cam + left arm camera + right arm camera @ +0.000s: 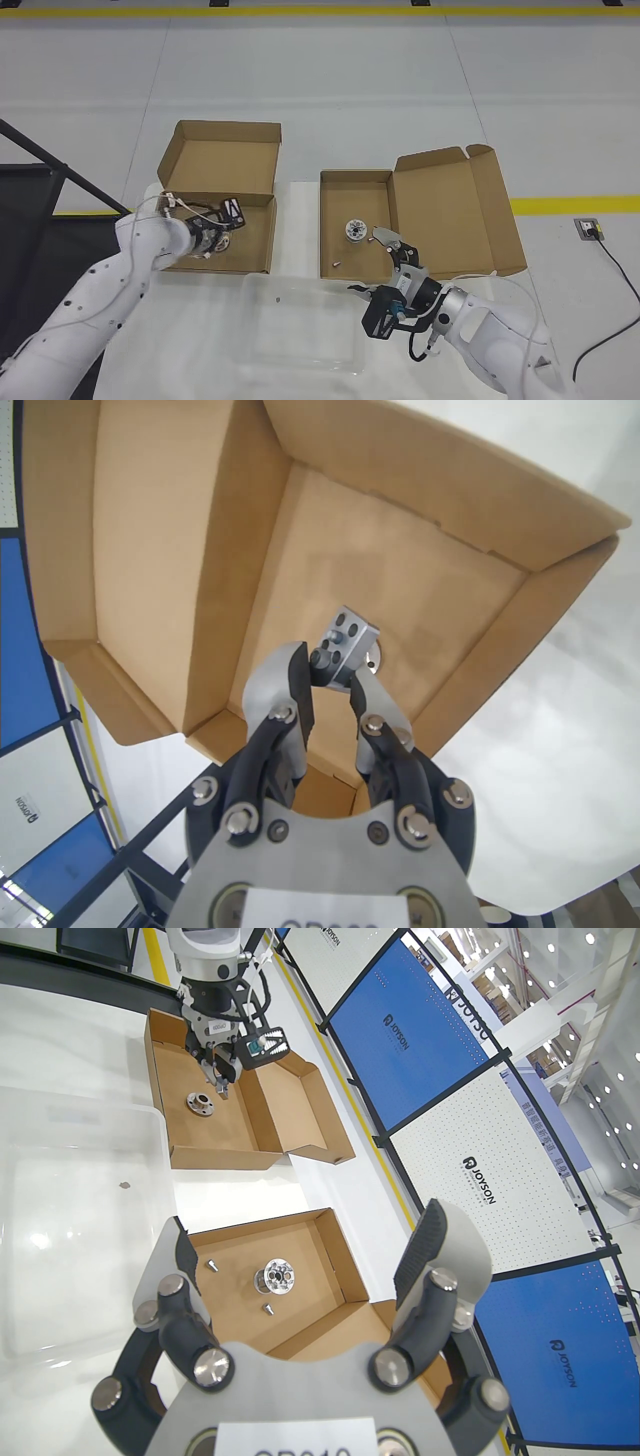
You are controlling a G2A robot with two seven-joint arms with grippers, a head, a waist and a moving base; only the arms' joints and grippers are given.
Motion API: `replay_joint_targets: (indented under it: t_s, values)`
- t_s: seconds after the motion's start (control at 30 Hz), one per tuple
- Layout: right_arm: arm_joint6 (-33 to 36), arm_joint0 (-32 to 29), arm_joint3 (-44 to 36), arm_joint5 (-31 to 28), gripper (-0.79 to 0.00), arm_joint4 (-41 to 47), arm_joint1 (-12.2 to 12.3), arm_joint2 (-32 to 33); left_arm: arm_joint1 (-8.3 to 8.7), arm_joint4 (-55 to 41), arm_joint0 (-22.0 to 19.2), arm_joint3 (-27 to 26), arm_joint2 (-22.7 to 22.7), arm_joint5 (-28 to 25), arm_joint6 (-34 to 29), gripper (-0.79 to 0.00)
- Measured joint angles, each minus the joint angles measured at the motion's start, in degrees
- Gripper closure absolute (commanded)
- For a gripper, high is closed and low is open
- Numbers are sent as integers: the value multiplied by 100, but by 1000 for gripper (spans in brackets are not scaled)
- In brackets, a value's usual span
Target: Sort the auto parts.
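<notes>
Holding: the left gripper (330, 667) has its fingers closed on a metal block (347, 640), pinching the lower end; the block's face has several holes.
Block's place: held up above the left cardboard box (150, 550), well clear of a round flange (200, 1103) that lies flat on the box floor. Block and flange do not touch.
Right gripper (305, 1238): jaws spread wide with nothing between them, hanging over the near side of the right cardboard box (345, 1258).
Right box contents: a round silver hub (274, 1276) with holes in its face sits mid-floor. Two small bolts lie near it but apart from it, one (212, 1265) toward the near wall and the other (268, 1309) on the hub's other side.
Box lids: both are folded open, the left one away from the robot, the right one out to the robot's right.
Clear bin (300, 340): on the white table (300, 215) in front of the two boxes, between the arms, with a small dark speck (124, 1185) on its floor.
</notes>
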Motion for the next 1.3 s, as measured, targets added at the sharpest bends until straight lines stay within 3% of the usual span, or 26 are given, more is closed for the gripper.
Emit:
replay_joint_targets:
  t_s: [0.3, 0.7, 0.73, 0.8, 0.83, 0.93, 1.3]
  values:
    - [0, 0, 0, 0, -785, 0, 0, 0, -342, 204, -141, 794, 322, 44, 506, 0]
    - [0, 0, 0, 0, -785, 0, 0, 0, -758, 777, -354, 1693, 590, 170, 1635, 0]
    - [0, 0, 0, 0, -785, 0, 0, 0, -799, 822, -380, 1756, 611, 163, 1668, -34]
    - [0, 0, 0, 0, -785, 0, 0, 0, -860, 879, -419, 1836, 635, 140, 1689, -305]
    - [0, 0, 0, 0, -785, 0, 0, 0, -898, 914, -442, 1881, 647, 117, 1693, -342]
    - [0, 0, 0, 0, -785, 0, 0, 0, -979, 1005, -484, 1977, 660, 61, 1711, -376]
    - [0, 0, 0, 0, -785, 0, 0, 0, -1125, 1334, -534, 2111, 482, 9, 1816, -376]
